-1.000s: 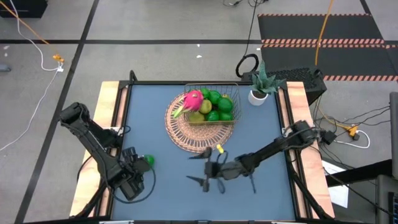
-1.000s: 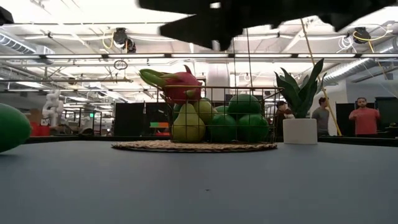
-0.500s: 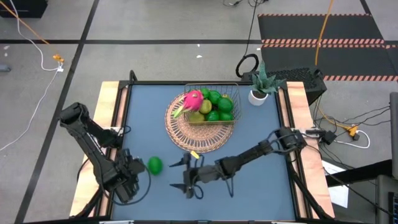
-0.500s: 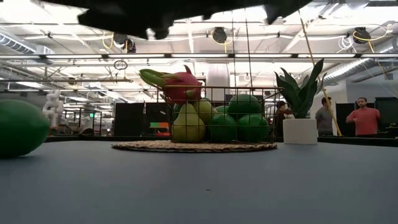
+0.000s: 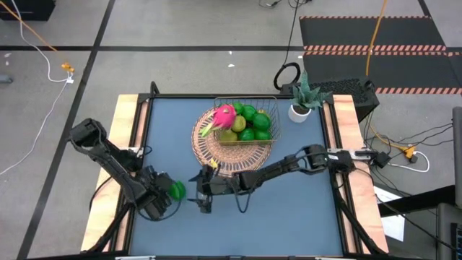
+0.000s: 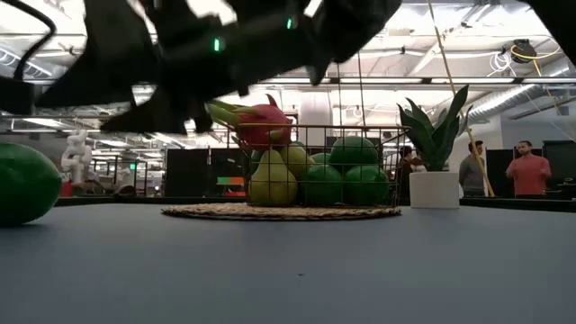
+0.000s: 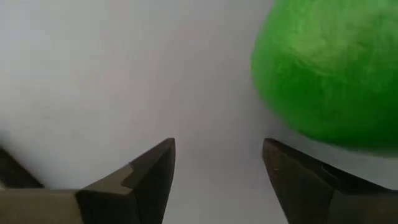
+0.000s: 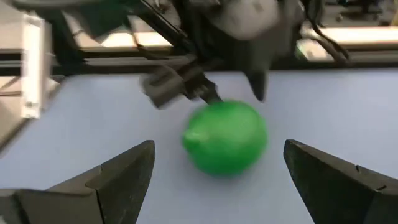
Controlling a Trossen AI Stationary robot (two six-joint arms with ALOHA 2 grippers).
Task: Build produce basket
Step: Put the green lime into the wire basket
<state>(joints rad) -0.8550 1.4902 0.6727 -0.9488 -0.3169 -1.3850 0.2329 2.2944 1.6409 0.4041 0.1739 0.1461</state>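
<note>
One loose lime [image 8: 225,137] shows between right fingers [image 8: 118,177], also seen from overhead.

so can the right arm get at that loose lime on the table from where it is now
Probably yes. The right end effector is open and aimed straight at the lime, with bare table between them. The left end effector sits close behind the lime, so it may crowd the grasp.

My two dark fingers [image 7: 149,171] stand apart with nothing between them, only pale table surface [image 7: 93,68]. A green lime [image 7: 329,68] lies just ahead of my gripper [image 7: 217,163], off toward one fingertip and outside the gap, not touching either finger.
</note>
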